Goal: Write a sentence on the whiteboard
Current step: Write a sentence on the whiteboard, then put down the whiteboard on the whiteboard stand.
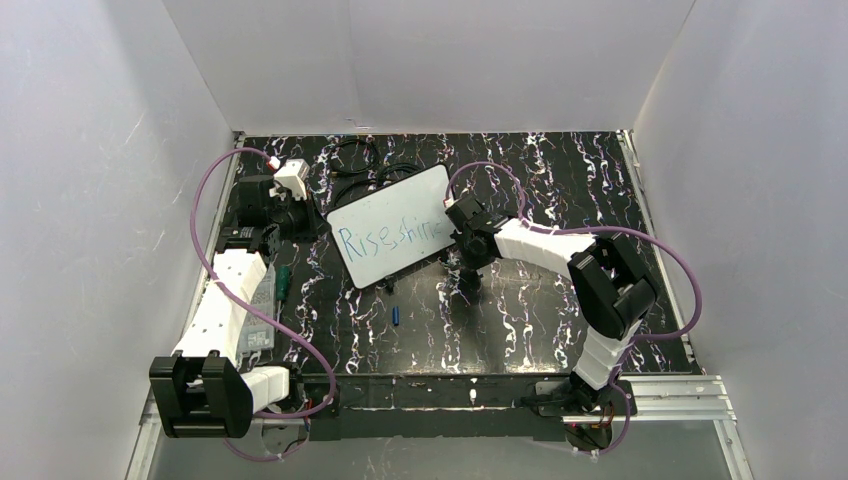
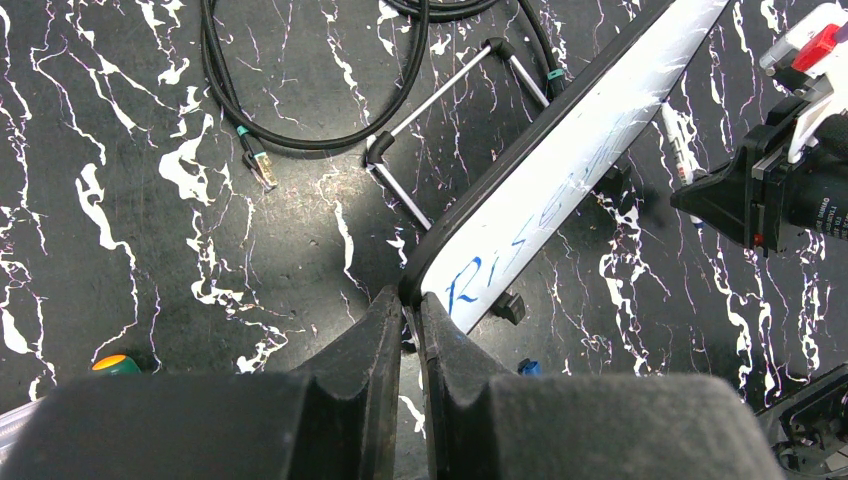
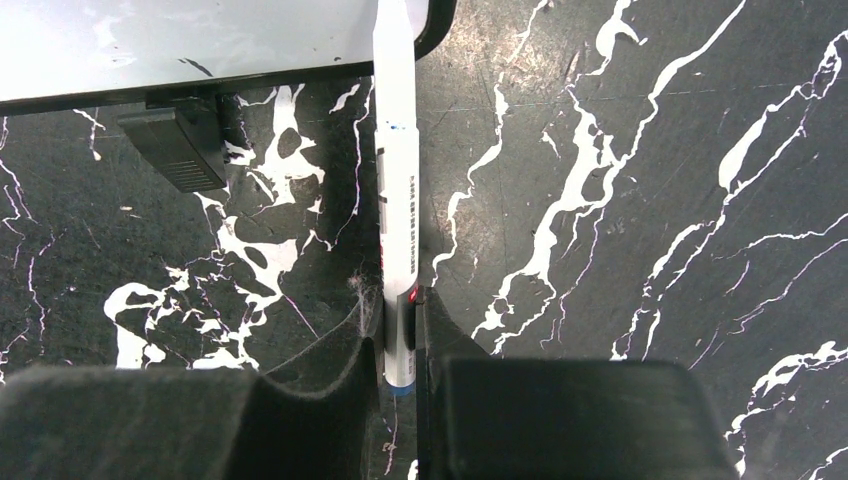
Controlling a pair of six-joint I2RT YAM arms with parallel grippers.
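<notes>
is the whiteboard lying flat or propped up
Propped up, tilted: the whiteboard sits on black feet with a wire stand behind it.

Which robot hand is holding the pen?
The right gripper: a white marker is clamped in it, pointing at the whiteboard. The left gripper only pinches the whiteboard's corner.
</notes>
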